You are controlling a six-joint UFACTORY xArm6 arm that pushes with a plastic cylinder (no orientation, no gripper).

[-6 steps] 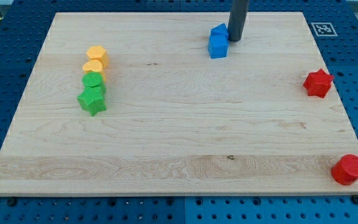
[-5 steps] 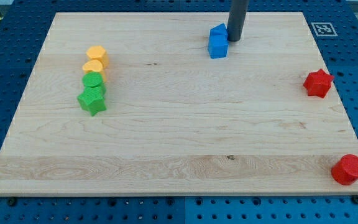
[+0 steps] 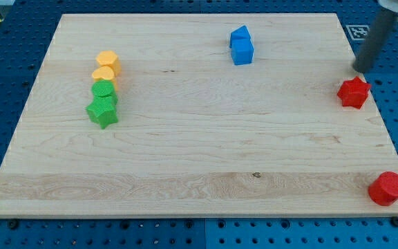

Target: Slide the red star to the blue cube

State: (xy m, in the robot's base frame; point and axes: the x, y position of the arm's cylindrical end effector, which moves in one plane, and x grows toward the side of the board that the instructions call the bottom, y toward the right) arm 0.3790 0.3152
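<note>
The red star (image 3: 354, 92) lies near the board's right edge, at mid height. The blue cube (image 3: 242, 51) sits near the view's top, right of centre, with a second blue block (image 3: 239, 34) touching it just above. My tip (image 3: 361, 69) is at the right edge, just above and slightly right of the red star, a small gap away from it. The tip is far to the right of the blue blocks.
A red round block (image 3: 387, 188) lies at the bottom right corner. At the left, two yellow blocks (image 3: 106, 67), a green round block (image 3: 103, 90) and a green star (image 3: 102, 111) form a column. The wooden board (image 3: 199, 194) has a tag (image 3: 358, 31) past its top right corner.
My tip has moved from beside the blue blocks far to the right, to just above the red star. Only the upper blue block has moved, slightly left.
</note>
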